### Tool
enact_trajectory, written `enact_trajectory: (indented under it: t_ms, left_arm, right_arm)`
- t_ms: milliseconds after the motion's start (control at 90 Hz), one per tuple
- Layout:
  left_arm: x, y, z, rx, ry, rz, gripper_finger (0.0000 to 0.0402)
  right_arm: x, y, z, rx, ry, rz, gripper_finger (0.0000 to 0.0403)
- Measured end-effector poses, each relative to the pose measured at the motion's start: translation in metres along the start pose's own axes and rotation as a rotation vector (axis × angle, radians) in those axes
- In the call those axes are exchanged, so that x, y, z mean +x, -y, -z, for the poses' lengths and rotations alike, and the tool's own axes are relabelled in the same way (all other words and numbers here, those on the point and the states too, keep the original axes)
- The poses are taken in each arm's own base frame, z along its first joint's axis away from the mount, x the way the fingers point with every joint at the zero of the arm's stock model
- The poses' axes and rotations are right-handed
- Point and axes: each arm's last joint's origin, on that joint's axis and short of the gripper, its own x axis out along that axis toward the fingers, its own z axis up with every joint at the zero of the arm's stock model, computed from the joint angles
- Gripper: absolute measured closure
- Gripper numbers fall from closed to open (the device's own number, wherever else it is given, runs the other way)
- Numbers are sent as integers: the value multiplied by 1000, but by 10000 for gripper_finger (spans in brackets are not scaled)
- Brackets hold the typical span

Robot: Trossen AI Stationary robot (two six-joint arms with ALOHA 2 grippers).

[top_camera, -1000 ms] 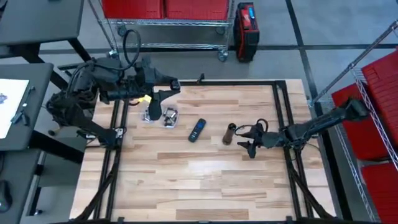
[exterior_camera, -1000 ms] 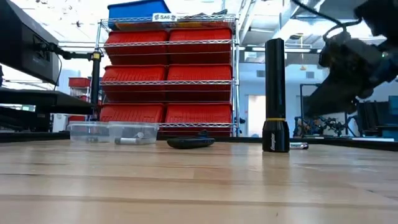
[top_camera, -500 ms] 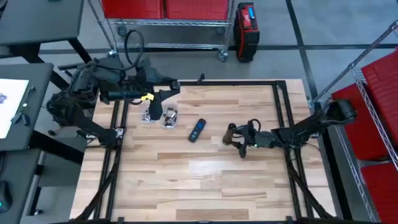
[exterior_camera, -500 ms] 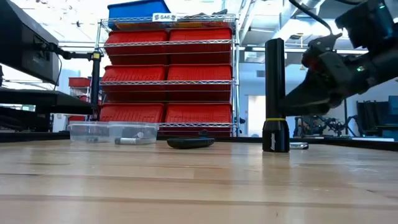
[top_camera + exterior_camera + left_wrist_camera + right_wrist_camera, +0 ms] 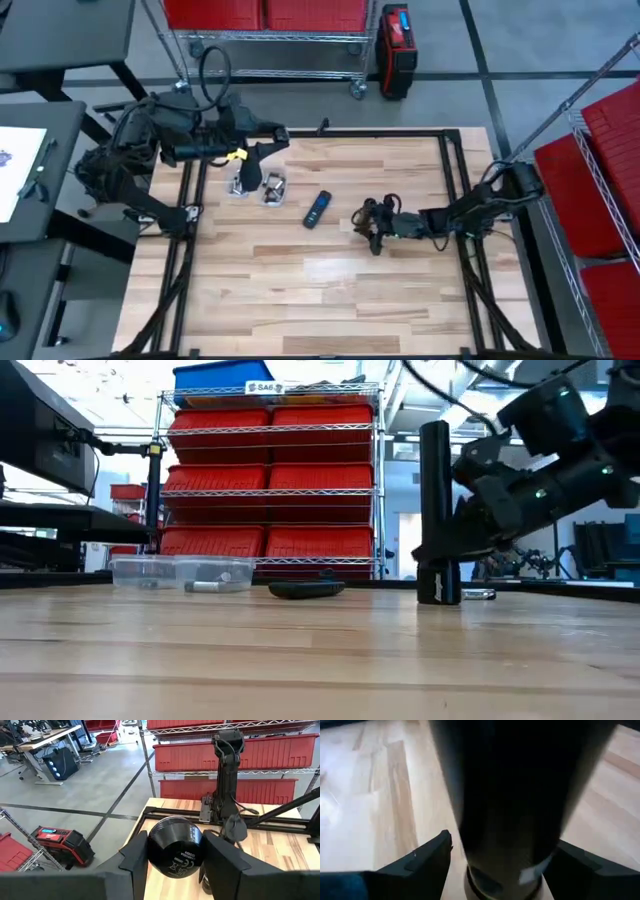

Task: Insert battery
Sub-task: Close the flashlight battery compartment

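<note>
A grey concrete floor [image 5: 300,95] surrounded the wooden table [image 5: 320,290], crossed by dark seam lines. At the top centre of the high view stood a wire shelving rack [image 5: 265,40] on castors, loaded with red bins [image 5: 210,12]; beside it, to the right, a red and black case [image 5: 396,37] rested on the floor. More red bins [image 5: 610,150] filled the right edge. At upper left sat a grey desk [image 5: 60,30], with another desk surface [image 5: 20,170] below it. In the low view the rack [image 5: 270,480] carried a blue bin [image 5: 220,377] on top, under bright ceiling light [image 5: 100,380].
</note>
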Motion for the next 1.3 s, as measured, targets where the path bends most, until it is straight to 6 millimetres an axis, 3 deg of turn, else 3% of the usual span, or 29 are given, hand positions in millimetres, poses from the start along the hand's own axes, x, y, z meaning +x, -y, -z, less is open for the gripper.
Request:
enact_trajectory:
  t_ms: [111, 244, 422, 611, 856, 1011, 1156, 1300]
  left_arm:
    - [0, 0, 2, 5, -17, 1, 271]
    - [0, 0, 3, 11, -32, 3, 271]
    - [0, 0, 8, 29, -75, -6, 271]
    - [0, -3, 19, 74, -184, -18, 271]
    - [-2, -1, 26, 171, -254, 90, 271]
    - [-1, 3, 27, 204, -246, 223, 271]
    - [0, 9, 28, 197, -239, 393, 271]
    - [1, 14, 30, 161, -244, 534, 271]
  right_arm:
    - [3, -3, -5, 3, 6, -6, 172]
    - [2, -5, -11, 3, -14, -3, 264]
    - [-5, -9, -32, -42, -138, -22, 264]
    - [-21, -16, -94, -59, -265, -72, 264]
    - [-49, -29, -203, 2, -294, -241, 264]
    - [-45, -46, -254, 81, -330, -380, 264]
    - [-33, -70, -283, 74, -357, -476, 264]
    - [-12, -94, -286, 20, -439, -512, 264]
